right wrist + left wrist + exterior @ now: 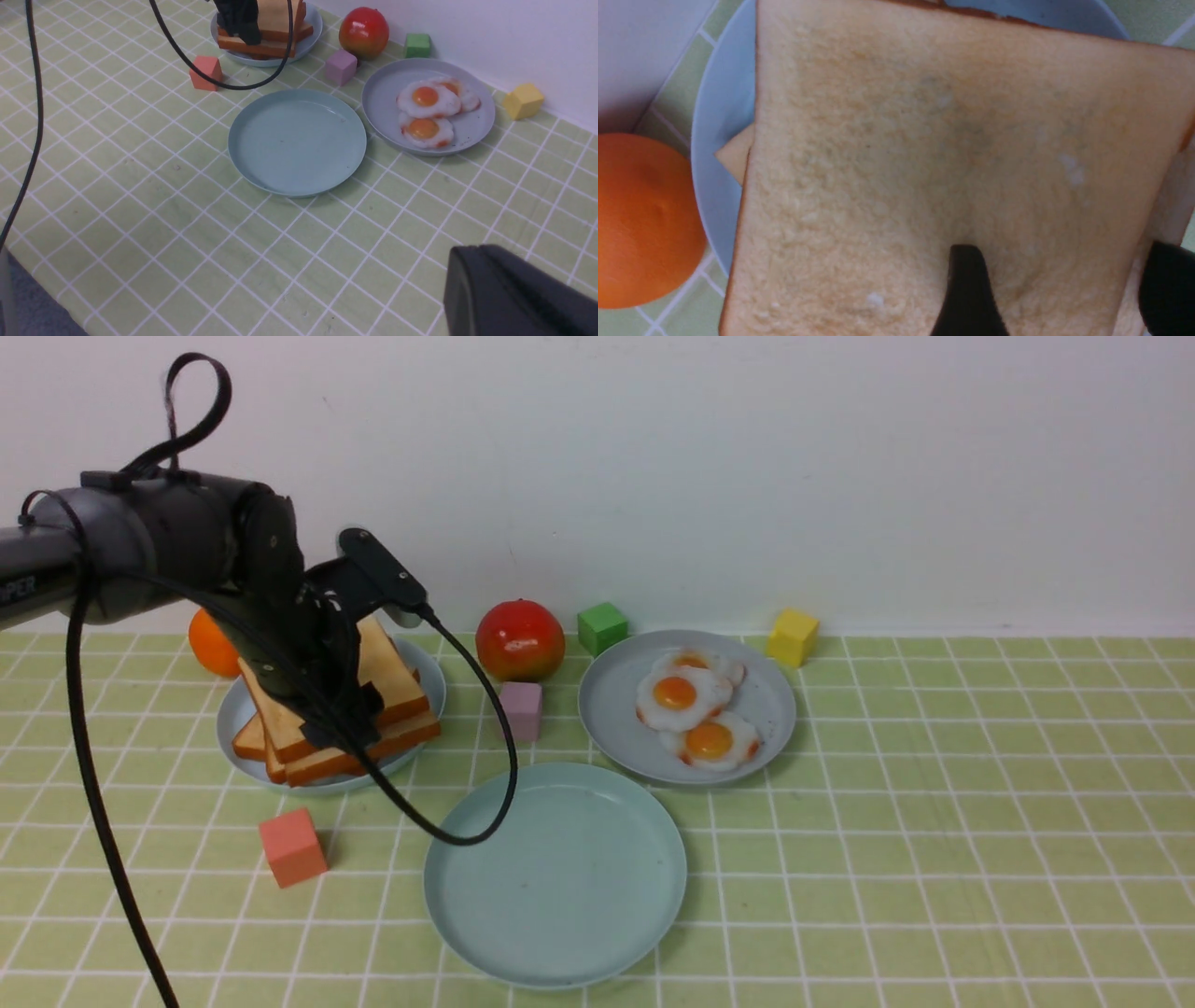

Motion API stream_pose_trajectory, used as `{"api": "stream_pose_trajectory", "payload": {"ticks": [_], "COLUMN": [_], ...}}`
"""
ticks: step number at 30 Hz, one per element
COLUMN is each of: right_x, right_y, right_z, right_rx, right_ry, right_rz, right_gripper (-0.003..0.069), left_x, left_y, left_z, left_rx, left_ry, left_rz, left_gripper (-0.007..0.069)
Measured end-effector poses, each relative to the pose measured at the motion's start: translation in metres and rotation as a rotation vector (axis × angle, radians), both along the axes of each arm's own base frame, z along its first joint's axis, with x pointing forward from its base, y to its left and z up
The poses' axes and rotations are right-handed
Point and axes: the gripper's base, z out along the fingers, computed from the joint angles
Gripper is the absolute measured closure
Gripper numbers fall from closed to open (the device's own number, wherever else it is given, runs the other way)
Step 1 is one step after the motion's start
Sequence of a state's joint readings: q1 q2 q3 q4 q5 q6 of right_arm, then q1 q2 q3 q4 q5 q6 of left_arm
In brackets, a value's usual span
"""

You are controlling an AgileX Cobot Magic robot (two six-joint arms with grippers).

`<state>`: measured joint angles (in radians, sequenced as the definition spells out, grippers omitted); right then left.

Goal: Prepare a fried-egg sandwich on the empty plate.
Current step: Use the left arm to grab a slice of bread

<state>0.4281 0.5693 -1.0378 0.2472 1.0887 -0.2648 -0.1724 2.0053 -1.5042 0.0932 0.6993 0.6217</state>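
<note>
Several golden-brown toast slices (397,677) are stacked on a grey-blue plate (425,674) at the back left. My left gripper (359,723) points down onto the stack. In the left wrist view the top slice (924,140) fills the frame; the gripper (1064,289) is open, with one finger on the slice's face and the other past its edge. Three fried eggs (675,693) lie on a second grey-blue plate (607,709). The mint-green plate (560,877) is empty at the front centre. My right gripper (481,252) looks shut and empty above the tablecloth, out of the front view.
An orange (210,644) sits behind the toast plate. A red fruit (519,639), a green cube (602,627), a yellow cube (793,637), a purple cube (520,709) and a salmon cube (293,847) stand around the plates. The left arm's black cable (467,784) hangs over the mint plate's rim.
</note>
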Motion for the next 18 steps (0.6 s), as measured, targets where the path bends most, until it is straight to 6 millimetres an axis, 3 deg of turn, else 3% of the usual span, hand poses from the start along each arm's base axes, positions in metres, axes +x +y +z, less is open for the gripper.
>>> {"api": "stream_pose_trajectory", "payload": {"ticks": [7,12,18], "right_x": [-0.0014,-0.0022,-0.0022], "right_y": [0.0003,0.0008,0.0009], "right_z": [-0.0016,-0.002,-0.002], "right_rx": [-0.006,-0.002,-0.001], "right_ry": [0.021,0.031,0.031], "right_rz": [0.009,0.016,0.016], "right_gripper": [0.0638,0.0637,0.0631], "left_x": [0.002,0.002,0.0003], "left_y": [0.0004,0.0002,-0.0029], "left_z": [-0.002,-0.0019,0.0016], "left_rx": [0.017,0.021,0.026], "left_ry": [-0.005,-0.007,-0.002], "left_rz": [-0.009,-0.012,-0.021], "left_gripper": [0.0225,0.0391,0.0494]}}
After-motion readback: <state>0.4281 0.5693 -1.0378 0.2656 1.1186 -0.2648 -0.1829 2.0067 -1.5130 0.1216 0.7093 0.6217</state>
